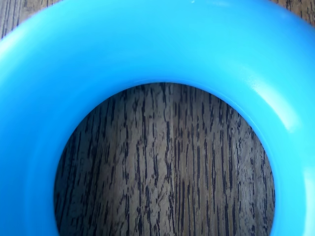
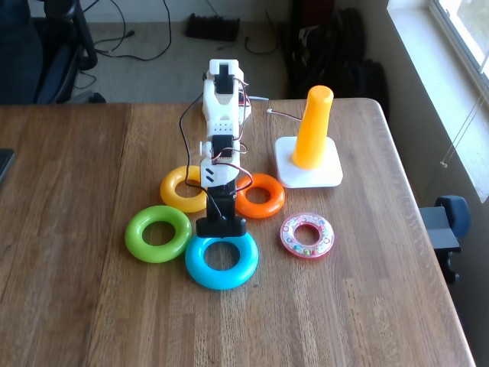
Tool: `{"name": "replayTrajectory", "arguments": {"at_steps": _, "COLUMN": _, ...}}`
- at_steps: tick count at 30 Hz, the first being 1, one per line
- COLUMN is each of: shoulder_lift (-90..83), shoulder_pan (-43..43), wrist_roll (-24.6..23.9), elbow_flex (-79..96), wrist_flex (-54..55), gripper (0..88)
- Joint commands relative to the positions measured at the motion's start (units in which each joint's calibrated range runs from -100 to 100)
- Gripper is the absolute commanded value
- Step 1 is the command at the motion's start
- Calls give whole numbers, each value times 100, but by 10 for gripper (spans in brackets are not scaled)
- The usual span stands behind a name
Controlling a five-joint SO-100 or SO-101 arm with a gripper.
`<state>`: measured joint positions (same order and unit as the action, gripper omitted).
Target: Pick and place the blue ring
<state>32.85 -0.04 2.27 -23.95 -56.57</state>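
Hovering right at the far rim of the blue ring (image 2: 221, 261), the hand (image 2: 221, 227) hides its fingers — spread or pinching, I cannot tell. Ring lies flat mid-worktop (image 2: 69, 306): likely light, rigid, glossy-slick — best pinched across its band.

Wrist view close above blue ring (image 1: 147, 44), fixed view high, facing arm
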Motion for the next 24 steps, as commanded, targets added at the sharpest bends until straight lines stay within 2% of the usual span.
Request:
{"name": "replayTrajectory", "arguments": {"at_steps": 1, "shoulder_lift": -208, "shoulder_pan": 15, "wrist_roll": 0, "elbow_flex": 293, "wrist_flex": -24, "gripper": 24}}
{"name": "replayTrajectory", "arguments": {"at_steps": 5, "shoulder_lift": 76, "shoulder_pan": 15, "wrist_roll": -39, "elbow_flex": 419, "wrist_flex": -24, "gripper": 24}}
{"name": "replayTrajectory", "arguments": {"at_steps": 12, "shoulder_lift": 359, "shoulder_pan": -14, "wrist_roll": -484, "elbow_flex": 374, "wrist_flex": -40, "gripper": 24}}
{"name": "replayTrajectory", "arguments": {"at_steps": 24, "shoulder_lift": 351, "shoulder_pan": 37, "wrist_roll": -547, "elbow_flex": -547, "wrist_flex": -121, "gripper": 23}}
